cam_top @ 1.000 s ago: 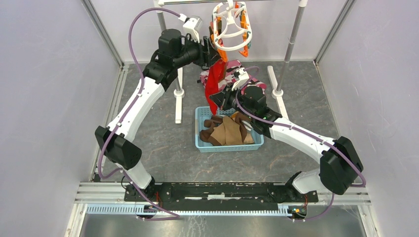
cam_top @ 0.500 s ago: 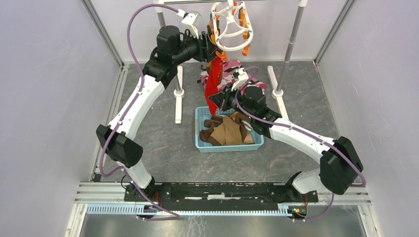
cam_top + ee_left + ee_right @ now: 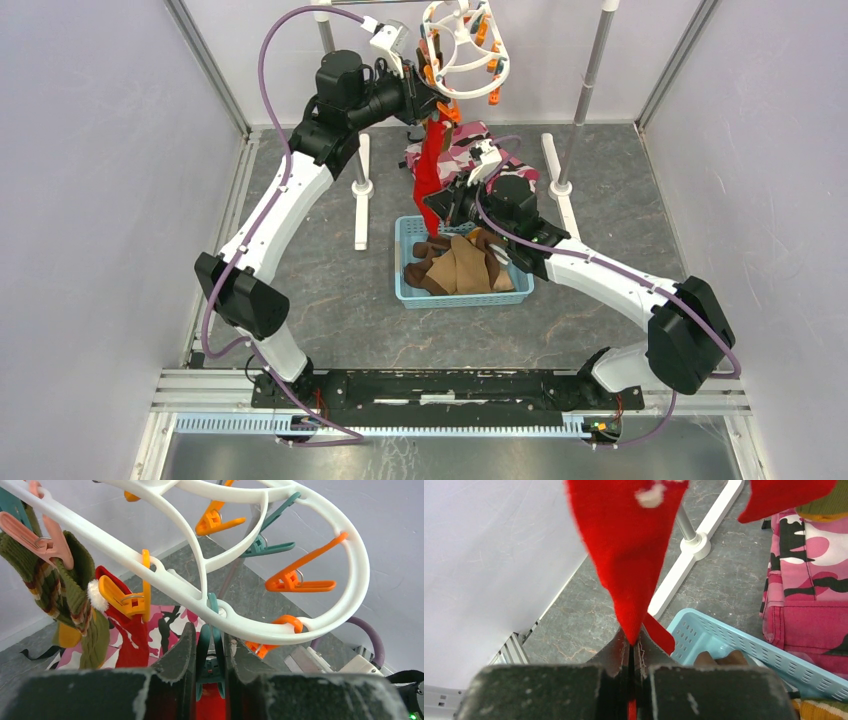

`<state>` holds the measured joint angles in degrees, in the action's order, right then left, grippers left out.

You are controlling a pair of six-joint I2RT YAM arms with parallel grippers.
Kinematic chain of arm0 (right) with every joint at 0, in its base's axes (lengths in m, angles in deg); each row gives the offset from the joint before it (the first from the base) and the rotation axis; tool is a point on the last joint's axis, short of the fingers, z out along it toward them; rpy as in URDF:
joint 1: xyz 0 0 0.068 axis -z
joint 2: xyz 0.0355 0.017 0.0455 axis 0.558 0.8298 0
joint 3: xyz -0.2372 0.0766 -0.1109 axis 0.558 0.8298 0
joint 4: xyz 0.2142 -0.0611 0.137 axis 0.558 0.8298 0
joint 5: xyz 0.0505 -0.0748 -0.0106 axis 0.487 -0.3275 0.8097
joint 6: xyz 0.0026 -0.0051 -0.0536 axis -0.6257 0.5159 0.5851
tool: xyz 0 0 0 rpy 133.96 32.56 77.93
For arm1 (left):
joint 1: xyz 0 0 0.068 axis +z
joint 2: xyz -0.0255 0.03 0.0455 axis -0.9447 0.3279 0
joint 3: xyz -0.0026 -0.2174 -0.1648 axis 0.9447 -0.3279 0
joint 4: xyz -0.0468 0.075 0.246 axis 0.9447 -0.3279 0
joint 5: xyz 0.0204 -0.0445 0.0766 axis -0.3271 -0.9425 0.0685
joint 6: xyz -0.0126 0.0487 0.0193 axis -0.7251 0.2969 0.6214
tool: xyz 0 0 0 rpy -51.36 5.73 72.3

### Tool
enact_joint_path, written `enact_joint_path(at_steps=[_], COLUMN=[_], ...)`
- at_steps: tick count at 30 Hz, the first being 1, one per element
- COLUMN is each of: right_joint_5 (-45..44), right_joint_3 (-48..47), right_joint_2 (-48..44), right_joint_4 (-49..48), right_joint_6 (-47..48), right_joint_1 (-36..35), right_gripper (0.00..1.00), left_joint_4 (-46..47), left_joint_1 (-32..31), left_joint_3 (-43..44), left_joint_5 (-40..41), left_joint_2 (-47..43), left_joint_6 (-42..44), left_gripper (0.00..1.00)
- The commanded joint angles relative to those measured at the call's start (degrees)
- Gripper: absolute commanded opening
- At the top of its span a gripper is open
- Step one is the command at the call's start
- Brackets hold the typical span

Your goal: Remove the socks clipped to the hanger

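Note:
The white hanger (image 3: 497, 68) hangs from the rail at the back, and its looped frame (image 3: 165, 577) fills the left wrist view. My left gripper (image 3: 432, 100) (image 3: 210, 632) is shut on a teal clip (image 3: 209, 655) that holds the top of a red sock (image 3: 430, 165). That sock (image 3: 629, 555) hangs down to my right gripper (image 3: 445, 205) (image 3: 630, 642), which is shut on its lower part. A second red sock (image 3: 131, 640) hangs from an orange clip (image 3: 125, 597). An olive striped sock (image 3: 75, 605) hangs from a pink clip (image 3: 45, 545).
A light blue basket (image 3: 412, 290) with brown socks (image 3: 455, 265) sits on the floor below the right gripper. Pink camouflage cloth (image 3: 470, 145) lies behind it. The rail stand's posts (image 3: 590, 90) and white feet (image 3: 362, 190) flank the hanger.
My left gripper has risen slightly to the hanger and closed on the teal clip. The hanger has tipped a little. The right arm has held still with the red sock.

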<state>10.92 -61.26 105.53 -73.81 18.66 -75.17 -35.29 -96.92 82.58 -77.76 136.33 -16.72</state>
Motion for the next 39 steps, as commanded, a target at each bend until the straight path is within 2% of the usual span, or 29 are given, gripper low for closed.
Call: enact_joint_path(at_steps=[1,10,18,19,22,23,25,28,30,32,36,39], right_joint_5=[-1.5,-3.2,-1.5,-1.4,-1.7,-2.4,-4.3,-6.0,-8.0,-9.6,-4.8,-1.3], right_joint_3=[-2.1,5.2,15.2,16.0,14.5,13.0,10.3,7.2,4.5,3.2,4.5,5.9], right_joint_2=[-2.6,-9.4,-15.9,-15.7,-14.6,-14.5,-14.9,-16.8,-17.3,-18.4,-18.8,-15.2], right_joint_4=[1.3,6.5,12.7,13.8,19.2,22.5,27.4,32.0,36.3,37.9,32.5,25.9], right_joint_6=[2.0,4.7,3.8,3.8,5.6,6.7,8.8,11.4,12.9,14.0,13.1,11.8], right_joint_1=[0.0,0.0,-0.4,-0.5,-0.5,-0.5,-0.5,-0.4,0.0,0.6,5.2,6.3], right_gripper=[0.00,0.00,0.00,0.07,0.52,0.62,0.71,0.76,0.77,0.71,0.44,0.31], left_joint_4=[1.3,1.3,-0.5,-0.7,-1.7,-1.9,-2.2,-2.6,-2.9,-3.3,-3.5,-3.5], left_joint_1=[0.3,0.3,0.3,0.3,0.3,0.3,0.3,0.3,0.3,0.3,0.3,0.3], left_joint_3=[0.7,0.5,0.4,0.4,0.5,0.3,0.3,0.2,0.2,0.3,0.2,0.2], left_joint_5=[-3.0,-5.0,-3.4,-3.3,-3.7,-4.1,-5.2,-6.0,-5.8,-5.7,-6.3,-6.6], left_joint_2=[-1.7,-2.7,-4.1,-4.2,-5.0,-5.3,-5.6,-5.8,-5.9,-6.0,-6.0,-6.0], left_joint_6=[1.1,0.2,1.0,1.0,1.2,1.2,1.0,0.8,1.2,1.6,1.6,1.2], left_gripper=[0.02,0.02,0.02,0.03,0.05,0.07,0.09,0.10,0.10,0.10,0.10,0.10])
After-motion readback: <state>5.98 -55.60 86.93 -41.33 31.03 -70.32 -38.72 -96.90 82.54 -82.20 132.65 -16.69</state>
